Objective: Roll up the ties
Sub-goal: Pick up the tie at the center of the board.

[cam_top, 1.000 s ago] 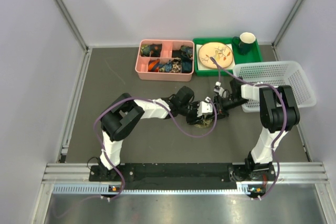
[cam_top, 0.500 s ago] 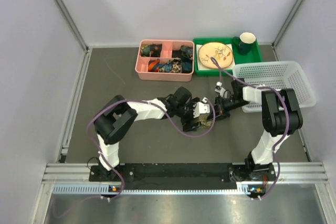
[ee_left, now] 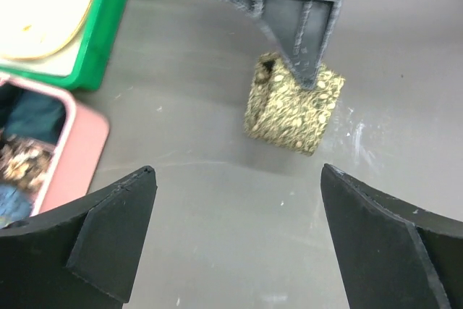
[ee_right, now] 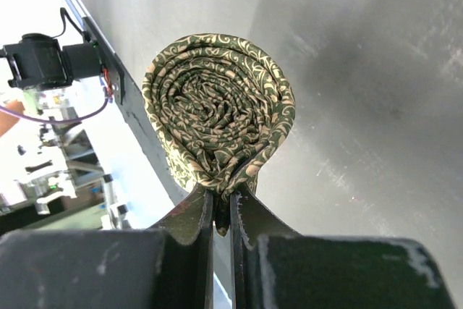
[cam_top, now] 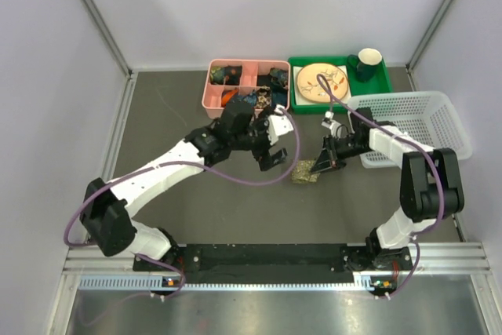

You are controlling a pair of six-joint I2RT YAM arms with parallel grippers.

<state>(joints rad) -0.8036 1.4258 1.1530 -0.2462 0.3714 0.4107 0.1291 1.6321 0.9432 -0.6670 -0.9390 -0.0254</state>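
Top view: the left end effector [cam_top: 271,147] is now hanging back at 10 o'clock of the single rolled tie [cam_top: 304,172], no longer crowding it as before. The tie is held up off the counter [cam_top: 196,217], and the right end effector [cam_top: 320,165] is reaching in from 1 o'clock.

Left wrist: two black fingers [ee_left: 108,240] are standing fully apart, gripping nothing, with the stubby olive fabric cylinder at 12 o'clock.

Right wrist: closed jaws are pinching the tight spiral's outer edge, and pale scrollwork is showing on green.
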